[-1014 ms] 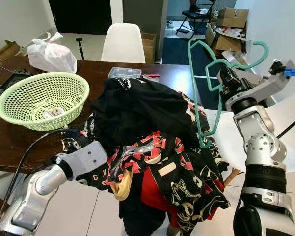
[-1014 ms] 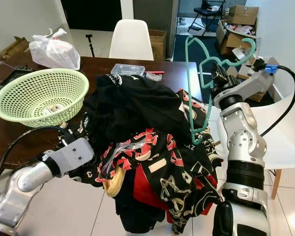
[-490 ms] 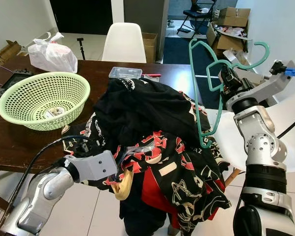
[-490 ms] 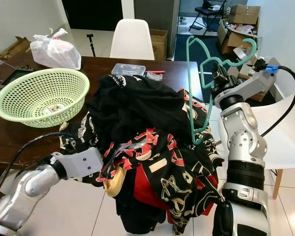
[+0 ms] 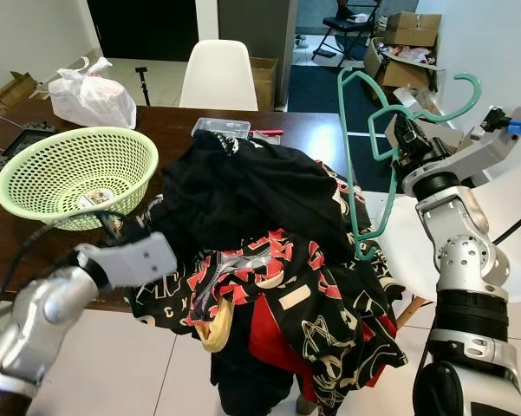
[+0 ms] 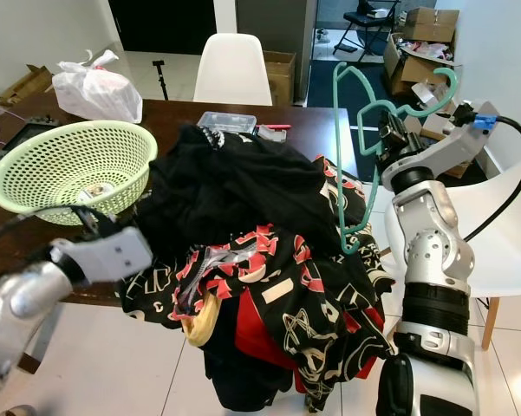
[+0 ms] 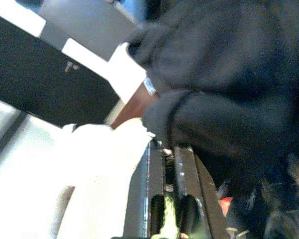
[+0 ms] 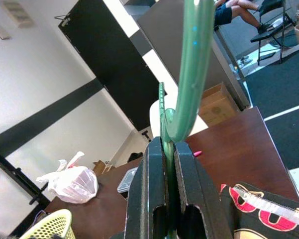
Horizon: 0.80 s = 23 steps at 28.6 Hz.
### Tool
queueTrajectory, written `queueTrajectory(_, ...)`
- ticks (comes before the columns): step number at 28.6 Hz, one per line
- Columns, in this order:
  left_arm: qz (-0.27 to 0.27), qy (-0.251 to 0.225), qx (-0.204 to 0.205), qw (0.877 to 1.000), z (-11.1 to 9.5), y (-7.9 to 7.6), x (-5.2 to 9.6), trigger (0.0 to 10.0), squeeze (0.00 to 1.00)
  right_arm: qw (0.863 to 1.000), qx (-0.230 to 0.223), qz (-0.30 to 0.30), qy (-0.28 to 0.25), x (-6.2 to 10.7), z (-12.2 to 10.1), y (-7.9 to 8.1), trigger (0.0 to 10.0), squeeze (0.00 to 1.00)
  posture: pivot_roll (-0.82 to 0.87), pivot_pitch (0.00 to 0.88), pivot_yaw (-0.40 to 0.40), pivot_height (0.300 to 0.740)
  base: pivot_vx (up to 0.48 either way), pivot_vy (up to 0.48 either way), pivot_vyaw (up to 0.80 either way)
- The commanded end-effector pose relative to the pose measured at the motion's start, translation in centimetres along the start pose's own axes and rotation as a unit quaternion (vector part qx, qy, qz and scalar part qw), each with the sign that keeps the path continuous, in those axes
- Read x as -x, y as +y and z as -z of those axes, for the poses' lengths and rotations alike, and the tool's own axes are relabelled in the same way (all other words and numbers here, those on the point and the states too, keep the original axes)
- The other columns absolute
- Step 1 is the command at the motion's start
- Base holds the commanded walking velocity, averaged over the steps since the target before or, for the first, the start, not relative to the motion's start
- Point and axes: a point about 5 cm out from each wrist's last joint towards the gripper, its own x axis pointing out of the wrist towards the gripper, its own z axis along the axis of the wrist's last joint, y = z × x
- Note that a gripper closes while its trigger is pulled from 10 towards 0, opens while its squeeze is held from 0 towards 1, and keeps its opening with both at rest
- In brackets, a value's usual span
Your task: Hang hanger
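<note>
Right fingers (image 8: 167,164) clamped on green hanger (image 5: 364,173) above clothes pile (image 5: 260,243); left fingers (image 7: 171,169) pinched together against black cloth.

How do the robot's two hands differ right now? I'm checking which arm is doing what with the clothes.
The right hand is raised beside the table, shut on the green plastic hanger, which it holds turned on its side. The left hand sits lower, at the edge of the heap of black and red patterned clothes, its fingers pressed close together against dark fabric. It grips the cloth. Both have long black fingers on silver arms.
</note>
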Motion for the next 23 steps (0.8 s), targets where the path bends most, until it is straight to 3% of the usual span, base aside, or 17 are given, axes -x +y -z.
queueTrajectory(1, -0.001, -0.019, 0.036, 0.999, -0.9, 0.5, -0.1, 0.0, 0.0, 1.0, -0.01, -0.008, -0.013, -0.2, -0.4, 0.3, 10.0, 0.0, 0.04, 0.09, -0.021, 0.74, 0.0, 0.0, 0.0)
queueTrajectory(2, 0.005, -0.072, 0.114, 0.991, -3.1, 2.0, -0.7, 0.0, 0.0, 0.999, -0.024, -0.022, -0.014, -0.2, -0.5, 0.6, 10.0, 0.0, 0.04, 0.088, -0.023, 0.74, 0.0, 0.0, 0.0)
queueTrajectory(3, 0.022, -0.14, 0.173, 0.975, -5.7, 4.0, -1.0, 0.0, 0.0, 0.997, -0.044, -0.054, -0.015, -0.2, -0.6, 1.2, 10.0, 0.0, 0.05, 0.08, -0.025, 0.74, 0.0, 0.0, 0.0)
queueTrajectory(4, 0.022, -0.14, 0.173, 0.975, -5.7, 4.0, -1.0, 0.0, 0.0, 0.997, -0.044, -0.054, -0.015, -0.2, -0.6, 1.2, 10.0, 0.0, 0.05, 0.08, -0.025, 0.74, 0.0, 0.0, 0.0)
queueTrajectory(5, 0.048, -0.2, 0.215, 0.955, -8.1, 5.6, -1.1, 0.0, 0.0, 0.994, -0.059, -0.086, -0.017, -0.1, -0.7, 1.8, 10.0, 0.0, 0.05, 0.079, -0.025, 0.74, 0.0, 0.0, 0.0)
queueTrajectory(6, 0.048, -0.2, 0.215, 0.955, -8.1, 5.6, -1.1, 0.0, 0.0, 0.994, -0.059, -0.086, -0.017, -0.1, -0.7, 1.8, 10.0, 0.0, 0.05, 0.079, -0.025, 0.74, 0.0, 0.0, 0.0)
queueTrajectory(7, 0.083, -0.276, 0.242, 0.927, -11.1, 8.1, -0.8, 0.0, 0.0, 0.989, -0.07, -0.132, -0.02, 0.1, -0.7, 2.9, 10.0, 0.0, 0.06, 0.065, -0.022, 0.74, 0.0, 0.0, 0.0)
queueTrajectory(9, 0.113, -0.367, 0.258, 0.887, -15.2, 12.0, -0.2, 0.0, 0.0, 0.981, -0.08, -0.174, -0.025, 0.3, -0.8, 3.9, 10.0, 0.0, 0.07, 0.053, -0.021, 0.74, 0.0, 0.0, 0.0)
queueTrajectory(11, 0.113, -0.413, 0.264, 0.864, -17.6, 14.4, 0.1, 0.0, 0.0, 0.982, -0.084, -0.164, -0.03, 0.2, -0.7, 3.8, 10.0, 0.0, 0.07, 0.048, -0.016, 0.74, 0.0, 0.0, 0.0)
queueTrajectory(12, 0.113, -0.424, 0.265, 0.859, -18.2, 14.9, 0.2, 0.0, 0.0, 0.984, -0.085, -0.156, -0.031, 0.1, -0.6, 3.6, 10.0, 0.0, 0.07, 0.046, -0.015, 0.74, 0.0, 0.0, 0.0)
queueTrajectory(13, 0.119, -0.432, 0.267, 0.853, -18.8, 14.9, 0.2, 2.8, 0.0, 0.988, -0.077, -0.128, -0.035, -0.1, -0.7, 2.9, 10.0, 0.0, 0.07, 0.04, -0.011, 0.74, 0.0, 0.0, 0.0)
queueTrajectory(14, 0.13, -0.437, 0.273, 0.847, -19.3, 14.6, 0.3, 7.0, 0.0, 0.993, -0.066, -0.083, -0.043, -0.3, -0.8, 1.7, 10.0, 0.0, 0.07, 0.034, -0.008, 0.74, 0.0, 0.0, 0.0)
queueTrajectory(15, 0.138, -0.44, 0.277, 0.843, -19.5, 14.4, 0.3, 7.0, 0.0, 0.996, -0.058, -0.053, -0.047, -0.4, -1.0, 0.9, 10.0, 0.0, 0.06, 0.033, -0.007, 0.74, 0.0, 0.0, 0.0)
queueTrajectory(17, 0.154, -0.44, 0.285, 0.838, -19.7, 13.5, 0.3, 10.0, 0.0, 0.997, -0.05, -0.006, -0.056, -0.4, -1.3, -0.6, 10.0, 0.0, 0.06, 0.028, -0.006, 0.74, 0.0, 0.0, 0.0)
queueTrajectory(23, 0.183, -0.408, 0.325, 0.834, -18.9, 11.9, 0.0, 10.0, 0.0, 0.997, -0.023, 0.032, -0.058, -0.2, -1.8, -2.1, 10.0, 0.0, 0.06, 0.023, -0.007, 0.74, 0.0, 0.0, 0.0)
